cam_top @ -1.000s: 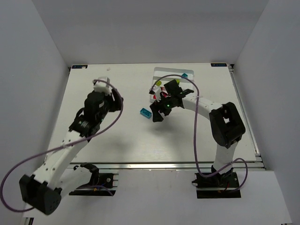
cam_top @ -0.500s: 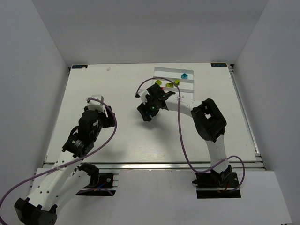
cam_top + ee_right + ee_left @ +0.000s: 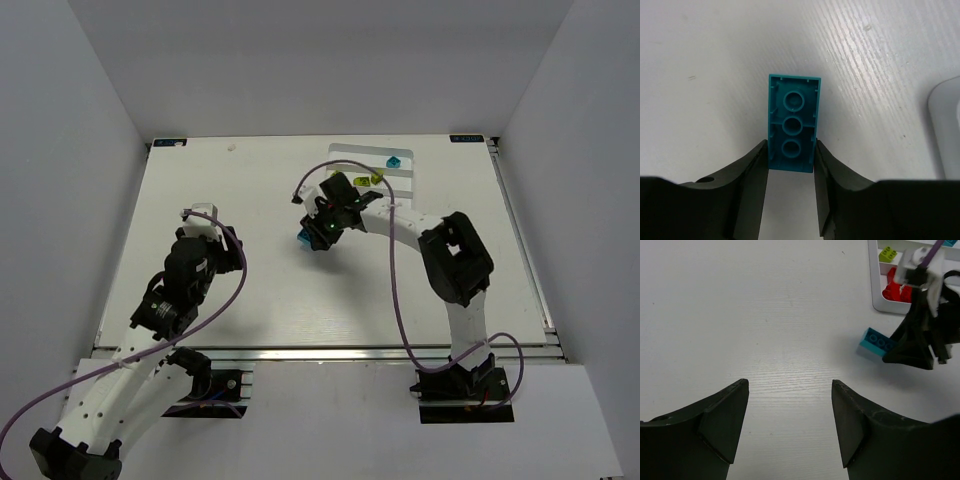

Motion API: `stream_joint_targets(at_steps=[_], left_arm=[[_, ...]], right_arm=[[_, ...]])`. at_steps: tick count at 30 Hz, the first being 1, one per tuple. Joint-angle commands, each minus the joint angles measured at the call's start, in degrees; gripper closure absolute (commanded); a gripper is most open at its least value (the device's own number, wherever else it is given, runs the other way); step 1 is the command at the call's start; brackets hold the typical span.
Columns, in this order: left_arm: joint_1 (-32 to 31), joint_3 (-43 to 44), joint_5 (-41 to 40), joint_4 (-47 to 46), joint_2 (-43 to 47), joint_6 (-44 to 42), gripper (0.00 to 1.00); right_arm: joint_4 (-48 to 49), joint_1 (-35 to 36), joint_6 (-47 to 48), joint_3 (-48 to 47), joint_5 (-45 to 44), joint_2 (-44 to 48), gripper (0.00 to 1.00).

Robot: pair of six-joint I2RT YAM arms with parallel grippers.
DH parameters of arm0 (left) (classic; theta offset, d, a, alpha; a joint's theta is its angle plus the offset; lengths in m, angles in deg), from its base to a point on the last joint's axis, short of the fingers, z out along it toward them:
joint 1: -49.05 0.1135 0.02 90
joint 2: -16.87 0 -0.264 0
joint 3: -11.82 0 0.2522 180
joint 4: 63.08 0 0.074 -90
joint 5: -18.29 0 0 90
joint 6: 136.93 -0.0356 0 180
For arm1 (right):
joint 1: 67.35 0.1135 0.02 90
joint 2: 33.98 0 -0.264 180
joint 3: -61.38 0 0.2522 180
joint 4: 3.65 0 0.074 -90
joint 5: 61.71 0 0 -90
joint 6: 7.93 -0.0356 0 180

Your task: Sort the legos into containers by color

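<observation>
Right hand (image 3: pixel 791 149): closed narrowly on the cyan-blue brick (image 3: pixel 792 112), with one finger pressed to each long side. Only the fingertips show; the rest is cut off by the frame.
Cyan-blue brick: at the worktop (image 3: pixel 765 315), just outside the tray's near corner. Whether it rests there or is lifted cannot be told.
Left hand (image 3: pixel 789 385): fingers spread wide with nothing between them, above the worktop and well apart from the bricks.
Tray (image 3: pixel 872 275): white, largely covered by the right arm (image 3: pixel 400 222) from overhead, cut off in the left wrist view.
Far compartment: a second cyan-blue brick (image 3: pixel 394 161).
Middle compartment: three yellow-green bricks (image 3: pixel 377 178).
Near compartment: red bricks (image 3: pixel 894 290), partly behind the right hand; their number is unclear.
</observation>
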Motion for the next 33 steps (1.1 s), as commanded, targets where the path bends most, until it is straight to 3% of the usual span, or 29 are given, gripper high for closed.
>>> stream_joint_targets(at_steps=[1, 5, 9, 12, 17, 30, 33], left_arm=[[-0.08, -0.08, -0.68, -0.4, 0.74, -0.51, 0.23], [-0.08, 0.01, -0.42, -0.31, 0.91, -0.6, 0.23], [-0.08, 0.01, -0.68, -0.31, 1.26, -0.6, 0.23], [-0.08, -0.08, -0.94, -0.31, 1.7, -0.69, 0.23], [-0.08, -0.17, -0.76, -0.58, 0.91, -0.78, 0.23], [-0.08, 0.01, -0.59, -0.31, 0.3, -0.69, 0.23], [-0.08, 0.01, -0.59, -0.31, 0.38, -0.69, 0.23]], right_arm=[[0.9, -3.41, 1.68, -1.17, 6.62, 11.06, 1.0], [0.47, -8.16, 1.5, -5.9, -0.92, 12.39, 1.0], [0.98, -14.92, 0.1, -14.25, -16.79, 4.77, 1.0], [3.18, -18.71, 0.01, -17.76, -21.4, 0.02, 1.0], [4.59, -22.57, -0.69, -25.07, -22.74, -7.11, 1.0], [8.02, -26.01, -0.26, -28.06, -18.52, -13.62, 1.0], [8.02, -26.1, 0.44, -29.12, -17.99, -14.85, 0.86]])
